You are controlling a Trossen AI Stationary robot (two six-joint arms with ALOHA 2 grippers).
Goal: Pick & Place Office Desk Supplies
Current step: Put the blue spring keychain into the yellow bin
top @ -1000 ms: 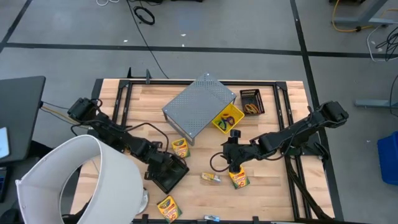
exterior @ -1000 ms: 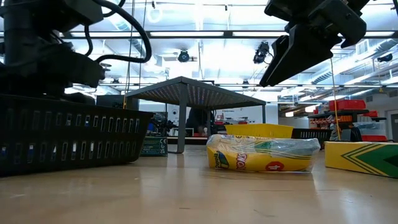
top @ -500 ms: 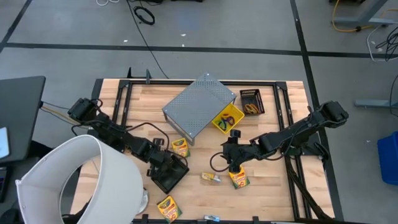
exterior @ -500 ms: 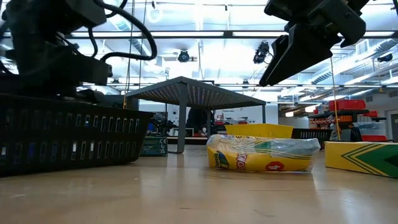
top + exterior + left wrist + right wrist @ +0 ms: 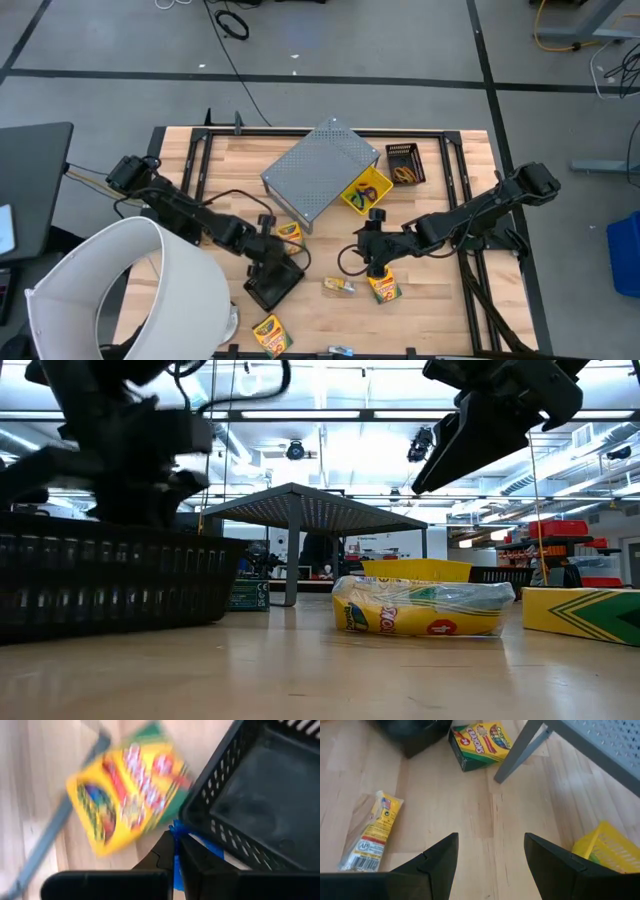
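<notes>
My left gripper (image 5: 270, 250) (image 5: 176, 839) is shut on a thin blue elastic loop (image 5: 207, 845). It stands between a yellow-and-green crayon box (image 5: 290, 235) (image 5: 127, 795) and the black basket (image 5: 272, 286) (image 5: 260, 805). My right gripper (image 5: 375, 252) (image 5: 490, 862) hangs open above bare wood, just on the far side of another crayon box (image 5: 383, 288). A multicoloured packet (image 5: 340, 287) (image 5: 370, 832) lies flat between the basket and that box. A third crayon box (image 5: 268, 333) lies near the front edge. My left gripper pinches the blue loop between its two shut fingers; a bit of the band (image 5: 173, 826) pokes out past the fingertips. The fingers slant steeply down from the table's left. The rest of the band trails beside the basket's corner; I cannot tell whether it still lies on the wood.
A grey perforated shelf (image 5: 325, 170) stands at the middle far side, one leg (image 5: 520, 752) close to my right gripper. A yellow bin (image 5: 365, 190) and a small black bin (image 5: 403, 163) hold loops. A big white cylinder (image 5: 120, 290) covers the near left corner.
My left gripper has risen and gone a little toward the far and right edges, away from the basket's far corner, turning as it went. My right gripper has kept still.
</notes>
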